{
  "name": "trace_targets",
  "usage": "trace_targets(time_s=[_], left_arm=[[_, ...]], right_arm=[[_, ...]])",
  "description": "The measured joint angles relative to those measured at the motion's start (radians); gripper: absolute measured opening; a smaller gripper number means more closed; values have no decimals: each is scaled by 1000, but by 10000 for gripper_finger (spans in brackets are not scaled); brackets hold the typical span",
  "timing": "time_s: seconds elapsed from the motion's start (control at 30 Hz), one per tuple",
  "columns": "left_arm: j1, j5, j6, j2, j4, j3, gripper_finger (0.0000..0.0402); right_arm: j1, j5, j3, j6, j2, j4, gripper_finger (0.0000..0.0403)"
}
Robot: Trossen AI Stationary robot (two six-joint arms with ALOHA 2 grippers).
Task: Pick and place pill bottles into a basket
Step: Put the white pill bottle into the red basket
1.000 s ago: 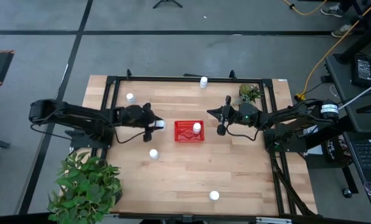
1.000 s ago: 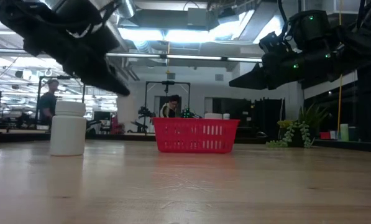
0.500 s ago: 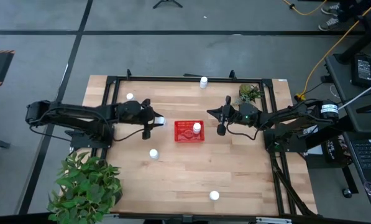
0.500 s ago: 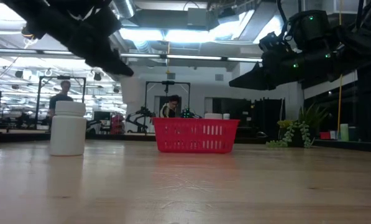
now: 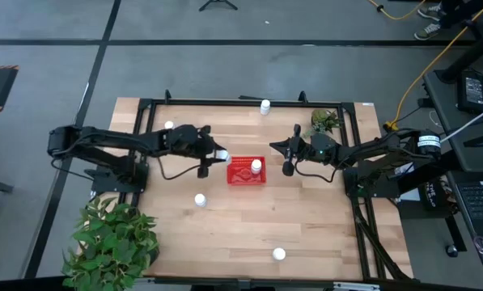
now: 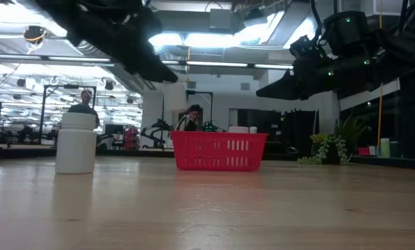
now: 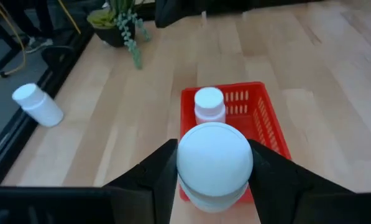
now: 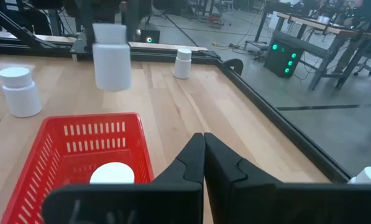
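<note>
While our left gripper (image 5: pixel 217 154) holds a pill bottle (image 7: pixel 214 163) clamped just left of the basket (image 5: pixel 235 179), we should centre it above the empty side before letting go. Our right gripper (image 5: pixel 287 155) waits, fingers together.

Six pill bottles (image 5: pixel 279 254), one basket (image 5: pixel 243 173) and two plants (image 5: pixel 112 238)

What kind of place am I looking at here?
Most likely a robotics lab or workshop. Two robot arms work at a framed wooden table, cables trail across the grey floor, and the low view shows open ceilings with strip lights, equipment racks and a person.
</note>
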Motion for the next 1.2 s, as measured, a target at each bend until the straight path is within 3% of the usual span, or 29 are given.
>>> trace_targets(time_s=[0.27,0.5,0.77,0.97,1.2], left_arm=[[26,12,2,192,4,140,159],[23,121,17,313,6,233,159],[-1,111,11,370,16,247,159],[-25,11,17,409,34,247,158],[-47,-12,18,443,66,247,160]], right_arm=[[0,0,0,2,0,-22,5],[0,0,0,1,0,-33,5],[0,0,0,1,0,-47,5],[0,0,0,28,0,-47,5],[0,1,0,32,0,-47,5]])
